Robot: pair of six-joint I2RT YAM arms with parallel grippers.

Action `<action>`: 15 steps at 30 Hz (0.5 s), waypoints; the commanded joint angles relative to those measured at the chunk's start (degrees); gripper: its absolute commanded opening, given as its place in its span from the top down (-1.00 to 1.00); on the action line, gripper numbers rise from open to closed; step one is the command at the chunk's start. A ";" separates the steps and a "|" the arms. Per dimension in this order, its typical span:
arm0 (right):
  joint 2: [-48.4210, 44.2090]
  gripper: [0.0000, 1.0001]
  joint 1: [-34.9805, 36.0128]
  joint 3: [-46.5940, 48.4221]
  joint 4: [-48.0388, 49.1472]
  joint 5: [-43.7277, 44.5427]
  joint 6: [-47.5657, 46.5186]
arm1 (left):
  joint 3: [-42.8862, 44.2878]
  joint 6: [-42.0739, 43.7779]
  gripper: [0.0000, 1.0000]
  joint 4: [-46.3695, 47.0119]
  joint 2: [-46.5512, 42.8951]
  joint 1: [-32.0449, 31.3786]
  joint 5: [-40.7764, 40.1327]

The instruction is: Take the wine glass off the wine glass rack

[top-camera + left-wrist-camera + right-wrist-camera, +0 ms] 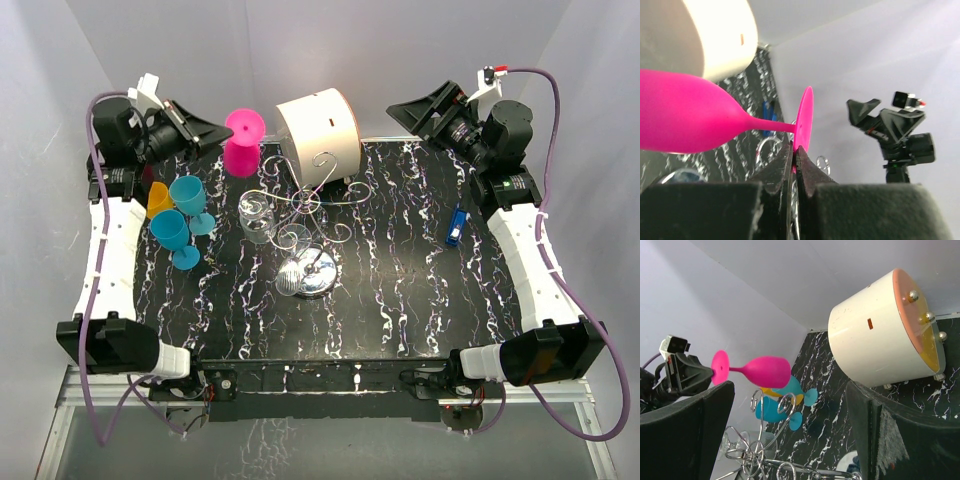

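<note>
Left tool clamped shut on foot rim of pink wine glass. Glass held off tabletop, upside down, just left of white drum, apart from wine glass rack. Rack upright mid-tabletop; clear glass at its left side, can't tell if hung. Right tool wide, holding nothing, far right corner.

Top view: high, behind the arm bases, looking down on the whole surface, white drum at the far edge. Left wrist view: left of drum, very close, rolled sideways, looking past left fingers. Right wrist view: right of drum, rolled, facing it. All share drum and pink glass.
</note>
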 commanded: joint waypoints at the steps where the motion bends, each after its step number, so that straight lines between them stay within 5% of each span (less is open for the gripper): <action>1: -0.40 -0.86 0.15 1.25 3.41 -1.40 -0.40 | 2.41 -13.61 1.00 22.70 1.65 0.09 5.51; 5: 0.89 -0.86 0.21 2.10 4.88 -4.32 0.35 | 3.61 -28.09 1.00 44.53 3.94 -0.03 7.67; 15: 5.22 -0.81 4.31 3.41 21.99 -13.01 9.03 | 0.94 -51.74 1.00 73.16 5.08 -5.91 3.77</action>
